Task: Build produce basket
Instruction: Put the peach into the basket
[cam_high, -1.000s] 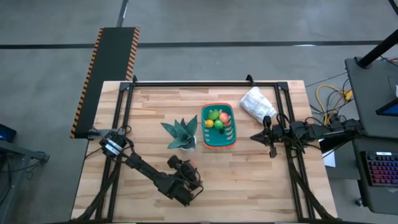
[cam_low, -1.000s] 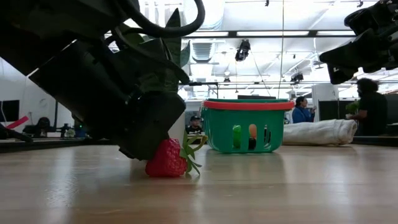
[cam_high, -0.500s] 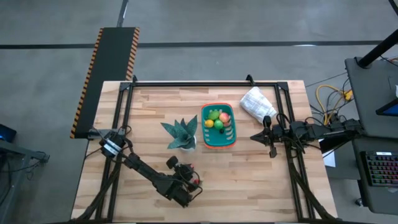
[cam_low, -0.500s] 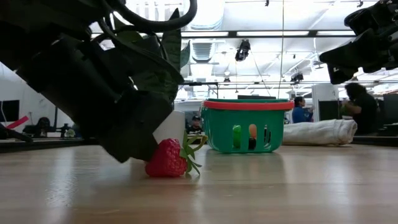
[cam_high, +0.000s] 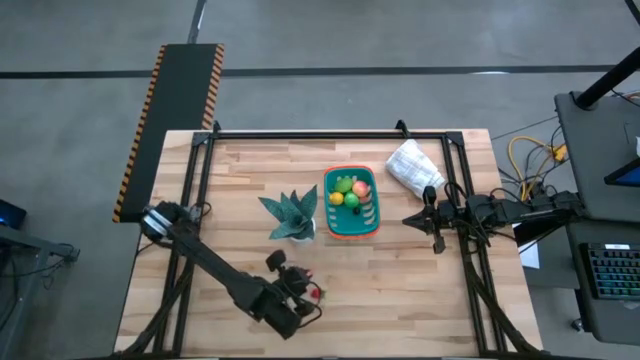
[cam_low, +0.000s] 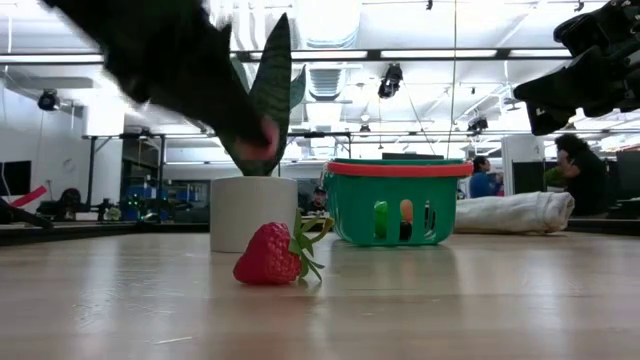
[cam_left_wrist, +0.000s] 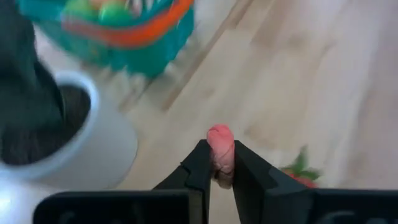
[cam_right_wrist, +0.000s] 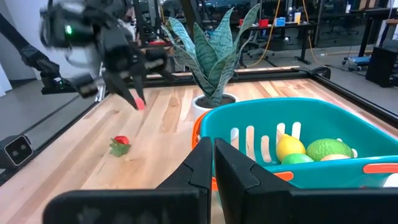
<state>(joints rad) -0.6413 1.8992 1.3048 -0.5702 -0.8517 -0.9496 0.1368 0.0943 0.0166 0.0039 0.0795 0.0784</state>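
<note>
The teal basket with its orange band stands at mid table and holds green, yellow and reddish produce. A red toy strawberry lies on its side on the wood near the front, also seen in the left wrist view. Above it my left gripper is shut on a small pink-red piece, which the right wrist view also shows. At the table's right side my right gripper waits shut, beside the basket. My left gripper pinches the small pink-red piece's lower part between its two fingers, at their free ends. The piece's rounded end sticks out past the fingertips. The fingers slant downward toward the table's far right. The piece is lifted clear of the table.
A spiky-leaved plant in a white pot stands just left of the basket, close to my left gripper. A white bag lies at the far right. Bare wood stretches along the near edge.
My left gripper has risen from table level beside the strawberry, most of it in the last half second, and now stands well above it with the small pink-red piece. The strawberry has stayed where it lay.
</note>
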